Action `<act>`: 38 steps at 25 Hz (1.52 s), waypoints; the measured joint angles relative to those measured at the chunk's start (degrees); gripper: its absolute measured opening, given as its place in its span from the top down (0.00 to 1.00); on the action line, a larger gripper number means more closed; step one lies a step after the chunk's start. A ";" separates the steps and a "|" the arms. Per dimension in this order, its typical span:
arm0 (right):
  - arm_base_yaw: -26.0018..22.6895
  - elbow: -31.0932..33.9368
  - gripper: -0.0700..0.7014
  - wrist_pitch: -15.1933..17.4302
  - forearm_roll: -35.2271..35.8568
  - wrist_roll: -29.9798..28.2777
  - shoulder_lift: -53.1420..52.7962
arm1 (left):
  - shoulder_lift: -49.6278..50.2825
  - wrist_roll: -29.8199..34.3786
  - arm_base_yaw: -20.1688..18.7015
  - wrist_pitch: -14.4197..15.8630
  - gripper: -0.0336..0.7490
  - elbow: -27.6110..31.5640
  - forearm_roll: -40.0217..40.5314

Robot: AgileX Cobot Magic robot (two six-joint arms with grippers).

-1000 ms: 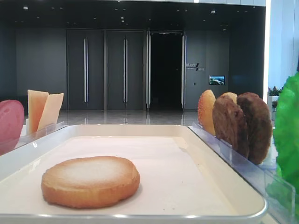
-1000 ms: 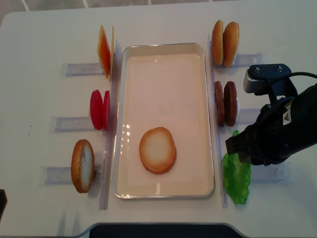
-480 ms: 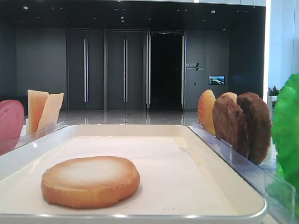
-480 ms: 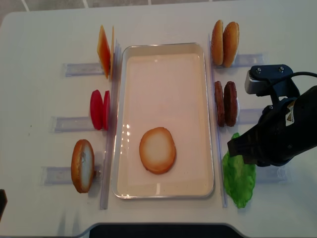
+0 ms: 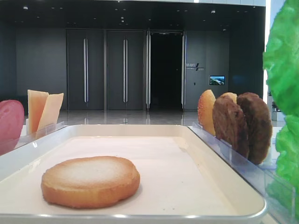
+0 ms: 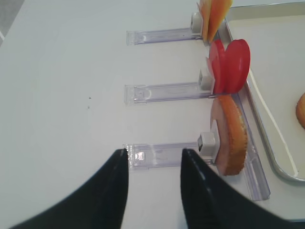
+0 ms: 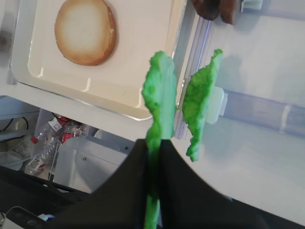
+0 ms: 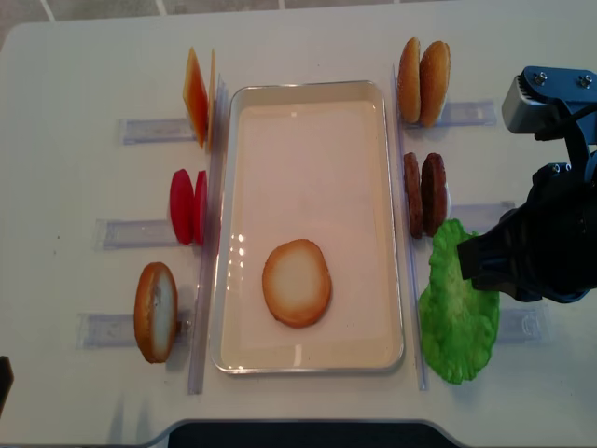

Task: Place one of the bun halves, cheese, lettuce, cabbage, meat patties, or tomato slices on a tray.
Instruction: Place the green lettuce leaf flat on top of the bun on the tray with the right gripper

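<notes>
The white tray [image 8: 308, 168] lies in the middle of the table, with one bun half [image 8: 297, 283] flat on its near part. My right gripper [image 7: 153, 143] is shut on the edge of a bright green lettuce leaf [image 7: 159, 105] and holds it in the air to the right of the tray's near corner. From above the leaf [image 8: 457, 303] spreads wide under the black arm [image 8: 536, 252]. A second lettuce leaf [image 7: 202, 107] stands in its clear holder beside it. My left gripper [image 6: 155, 151] hangs open and empty over the table, left of an upright bun half [image 6: 231, 136].
Clear holders line both sides of the tray. On the left stand cheese slices [image 8: 198, 96], tomato slices [image 8: 187, 205] and a bun half [image 8: 156, 311]. On the right stand two bun halves [image 8: 423, 81] and two meat patties [image 8: 424, 194].
My right gripper has closed on the lettuce leaf and lifted it out of its holder. The leaf now sits higher and looks larger from above. The left arm has not moved.
</notes>
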 joint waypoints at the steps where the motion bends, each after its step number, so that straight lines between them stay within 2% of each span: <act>1: 0.00 0.00 0.84 0.33 0.33 0.01 -0.07 | 0.00 0.00 0.00 0.00 0.59 0.00 0.00; 7: 0.00 0.00 0.84 -0.29 4.05 -0.92 -0.11 | 0.00 -0.29 0.00 0.00 0.59 0.00 0.30; 11: 1.72 0.00 0.84 -4.53 12.17 -5.08 -0.06 | 0.00 -0.42 0.00 0.00 0.59 0.00 0.42; 16: 5.07 0.00 0.84 -9.58 24.79 -13.28 3.03 | 0.00 -0.47 0.00 0.00 0.59 0.00 0.42; 20: 5.81 0.00 0.84 -10.25 35.97 -24.78 8.71 | 0.00 -0.47 0.00 0.00 0.59 0.00 0.43; 24: 5.81 0.00 0.84 -11.25 48.41 -39.93 15.53 | 0.00 -0.47 0.00 0.00 0.59 0.00 0.43; 29: 5.81 0.00 0.84 -9.40 60.42 -53.77 24.44 | 0.00 -0.47 0.00 0.00 0.59 0.00 0.48; 33: 5.81 0.00 0.84 -8.50 66.10 -61.54 30.05 | 0.00 -0.47 0.00 0.00 0.59 0.00 0.48; 38: 4.82 0.00 0.84 -8.40 67.85 -67.04 35.14 | 0.00 -0.48 0.00 0.00 0.59 0.00 0.48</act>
